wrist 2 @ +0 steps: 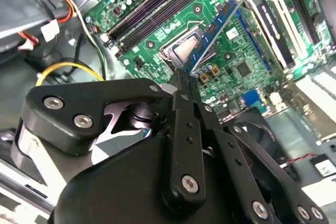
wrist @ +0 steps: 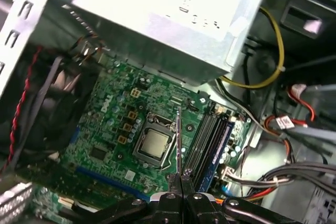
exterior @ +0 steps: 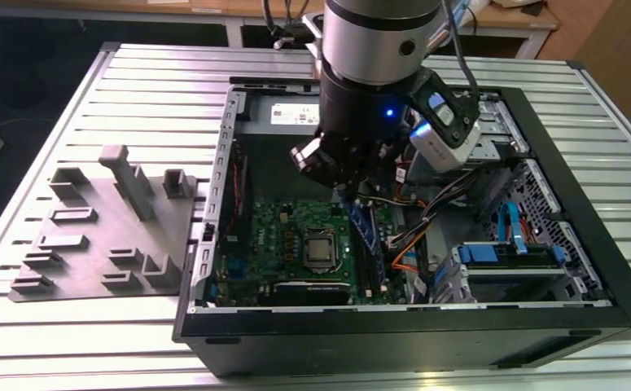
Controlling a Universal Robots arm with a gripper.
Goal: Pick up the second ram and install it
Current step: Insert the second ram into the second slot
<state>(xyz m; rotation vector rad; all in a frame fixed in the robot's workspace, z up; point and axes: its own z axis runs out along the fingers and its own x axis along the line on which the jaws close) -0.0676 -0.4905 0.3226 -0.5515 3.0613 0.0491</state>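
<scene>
Gripper fingers clenched on the second ram, pinched at one end so the stick hangs edge-on just above the CPU socket. You're prob. squaring it w/ the slots beyond that socket.

Desk is one of those ribbed aluminium slat tops. Two things sit on it: the open PC case right under the jaws, and a grey holder plate with upright blocks, off toward the exterior view's left of the jaws, just beside the case.
</scene>
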